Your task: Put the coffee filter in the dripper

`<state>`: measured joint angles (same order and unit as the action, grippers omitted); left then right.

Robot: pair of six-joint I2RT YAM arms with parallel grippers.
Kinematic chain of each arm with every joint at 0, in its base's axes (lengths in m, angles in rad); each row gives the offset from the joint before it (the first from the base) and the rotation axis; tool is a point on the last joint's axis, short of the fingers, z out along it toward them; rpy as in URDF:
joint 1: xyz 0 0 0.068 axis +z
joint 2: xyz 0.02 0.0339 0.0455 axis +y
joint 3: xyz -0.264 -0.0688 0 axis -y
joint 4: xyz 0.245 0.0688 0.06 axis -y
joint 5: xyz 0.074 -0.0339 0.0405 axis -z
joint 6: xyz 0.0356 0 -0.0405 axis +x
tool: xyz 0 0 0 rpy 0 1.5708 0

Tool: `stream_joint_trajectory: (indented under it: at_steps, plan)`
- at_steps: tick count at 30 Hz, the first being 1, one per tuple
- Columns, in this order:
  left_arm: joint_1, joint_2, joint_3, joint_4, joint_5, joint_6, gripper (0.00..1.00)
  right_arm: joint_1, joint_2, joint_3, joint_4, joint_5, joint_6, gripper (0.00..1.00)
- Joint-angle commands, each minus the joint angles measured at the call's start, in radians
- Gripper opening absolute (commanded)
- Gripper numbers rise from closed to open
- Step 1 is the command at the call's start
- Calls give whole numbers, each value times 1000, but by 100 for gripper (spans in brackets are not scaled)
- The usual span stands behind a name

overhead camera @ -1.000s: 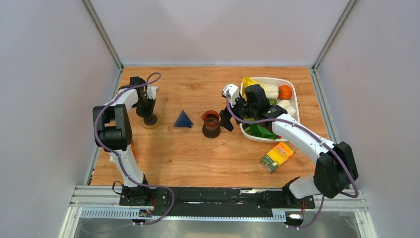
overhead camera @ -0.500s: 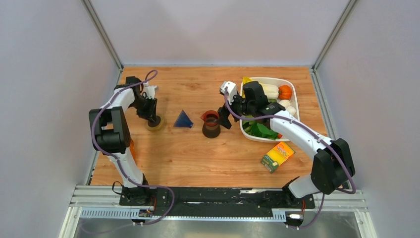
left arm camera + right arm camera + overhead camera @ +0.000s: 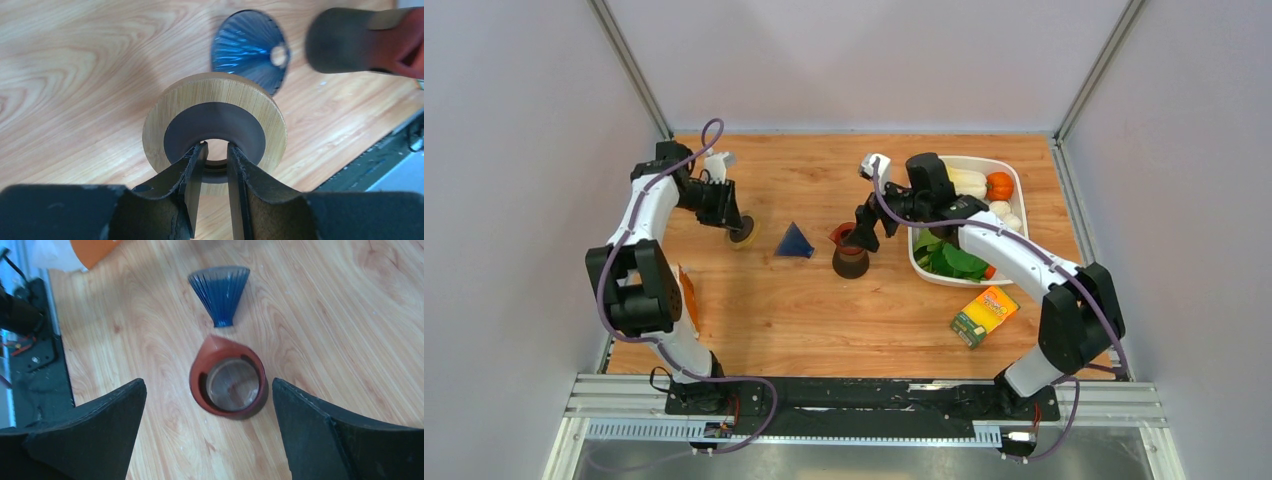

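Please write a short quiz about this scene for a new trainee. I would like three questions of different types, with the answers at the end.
1. True or false: the right gripper has its jaws wide open, and the dripper shows between them.
2. Fill in the missing word: in the top view, the blue ribbed cone lies between the bamboo ring and the ____.
3. Choose one: the left gripper is holding
A. the dripper
B. the bamboo ring
C. the blue ribbed cone

Key: 1 true; 2 dripper; 3 B.
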<state>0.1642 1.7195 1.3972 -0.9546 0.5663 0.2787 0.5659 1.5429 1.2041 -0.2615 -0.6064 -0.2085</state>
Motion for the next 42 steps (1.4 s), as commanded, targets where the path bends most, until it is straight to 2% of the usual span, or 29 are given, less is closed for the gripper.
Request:
stream_joint_trajectory:
  at_steps: [1, 5, 11, 21, 25, 26, 28, 31, 34, 35, 36, 37, 42]
  plan:
    - [3, -119, 69, -36, 236, -20, 37, 11, 68, 105, 164, -137, 192, 100]
    - [-2, -170, 68, 2, 280, -83, 37, 17, 169, 209, 266, -158, 464, 100]
    - [-38, -222, 46, 78, 266, -164, 37, 51, 315, 325, 452, -173, 813, 100]
    - [-67, -256, 9, 154, 232, -235, 36, 139, 489, 481, 464, -99, 901, 100]
    - [-92, -268, -5, 166, 203, -232, 36, 160, 542, 514, 490, -67, 958, 94]
    - [-95, -269, -6, 167, 194, -232, 36, 166, 557, 522, 504, -64, 976, 91]
    - [-104, -273, -14, 172, 185, -234, 36, 174, 581, 536, 516, -45, 995, 75]
    - [-107, -281, -20, 176, 164, -238, 37, 174, 592, 535, 520, -27, 1020, 39]
    - [-108, -290, -5, 144, 134, -225, 48, 161, 584, 523, 514, -20, 1033, 12]
    - [-108, -299, 6, 135, 128, -217, 56, 156, 578, 523, 515, -18, 1032, 4]
    - [-107, -307, 10, 124, 126, -217, 70, 149, 573, 523, 514, -17, 1031, 0]
    - [-107, -324, 23, 120, 123, -217, 72, 143, 568, 524, 515, -14, 1026, 0]
    - [-96, -396, 76, 91, 126, -244, 76, 101, 550, 548, 492, -15, 933, 0]
